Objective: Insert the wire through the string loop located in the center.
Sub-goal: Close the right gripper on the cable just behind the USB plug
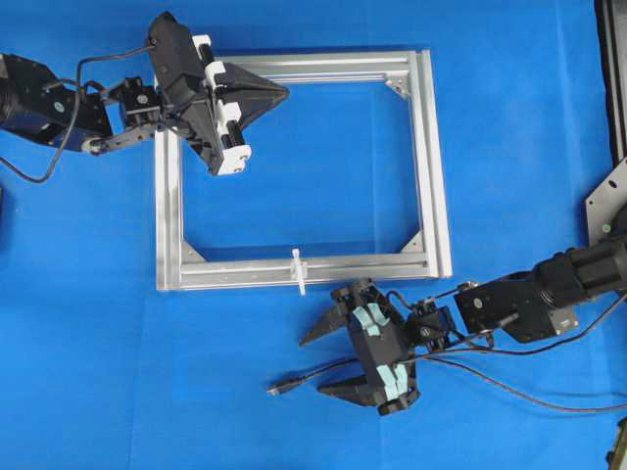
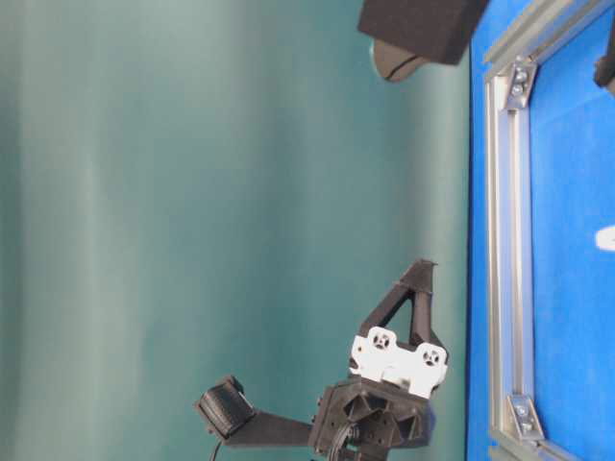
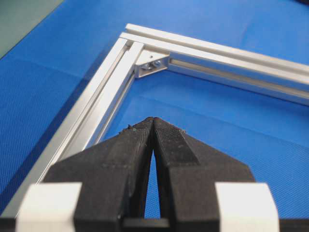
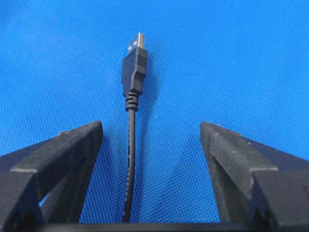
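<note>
The step in hand looks like the pickup of the wire (image 1: 323,373), before any threading; the right gripper (image 1: 318,362) straddles the cable on the blue cloth (image 1: 98,343), its 2 fingers (image 4: 63,150) spread wide to either side and touching nothing; in the right wrist view the cable runs up the middle of the gap, nearer the finger on the left of that view, and nothing is gripped.

The wire lies flat on the cloth below the aluminium frame (image 1: 426,157), just outside its lower rail; its long axis runs roughly left to right in the overhead view, and the USB plug (image 1: 277,389) points left, away from the right arm and slightly downward in that view; the rest of the cable trails off to the right edge.

The string loop (image 1: 298,271) stands on the middle of the lower rail, above the plug and apart from it.

The left gripper (image 1: 282,93) hovers over the frame's upper left corner, fingertips pressed together on nothing.

Next, I judge, the right fingers must close on the cable just behind the plug, leaving a short stiff length free; then the plug has to be swung roughly 90 degrees to face the loop.
</note>
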Available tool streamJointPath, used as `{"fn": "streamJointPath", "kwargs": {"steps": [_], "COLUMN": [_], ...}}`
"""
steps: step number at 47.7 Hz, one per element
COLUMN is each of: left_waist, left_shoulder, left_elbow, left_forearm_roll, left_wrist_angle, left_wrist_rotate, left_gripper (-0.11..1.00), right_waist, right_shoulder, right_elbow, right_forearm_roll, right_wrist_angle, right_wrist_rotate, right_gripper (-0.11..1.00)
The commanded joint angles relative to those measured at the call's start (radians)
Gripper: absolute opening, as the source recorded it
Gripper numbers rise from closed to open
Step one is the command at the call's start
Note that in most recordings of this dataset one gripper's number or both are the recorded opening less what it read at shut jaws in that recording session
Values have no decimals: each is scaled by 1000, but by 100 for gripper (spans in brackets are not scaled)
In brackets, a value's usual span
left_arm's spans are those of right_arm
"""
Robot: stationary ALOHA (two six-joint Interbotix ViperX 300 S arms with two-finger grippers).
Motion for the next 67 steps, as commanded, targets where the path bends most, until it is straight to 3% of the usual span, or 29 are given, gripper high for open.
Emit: {"fn": "streamJointPath", "kwargs": {"steps": [1, 11, 16, 31, 50, 67], "left_waist": [3, 3, 3, 3, 3, 3], "left_shoulder": [-28, -28, -28, -28, -28, -28], "left_elbow": [-6, -6, -6, -8, -8, -8], "left_forearm_roll": [3, 3, 3, 3, 3, 3], "left_wrist_angle": [-5, -3, -3, -2, 2, 2], "left_wrist_rotate": [0, 0, 0, 0, -3, -9], "left_gripper": [0, 0, 0, 0, 0, 0], "right_waist": [3, 5, 5, 6, 6, 6], "right_shoulder": [-11, -14, -15, -51, -241, -267], "right_elbow": [-11, -6, -6, -5, -12, -12], "right_forearm_roll": [3, 0, 0, 0, 0, 0], "right_wrist_angle": [-8, -8, -3, 20, 222, 255], "right_wrist_rotate": [-2, -5, -3, -2, -5, -5], "right_gripper": [60, 10, -3, -3, -3, -3]}}
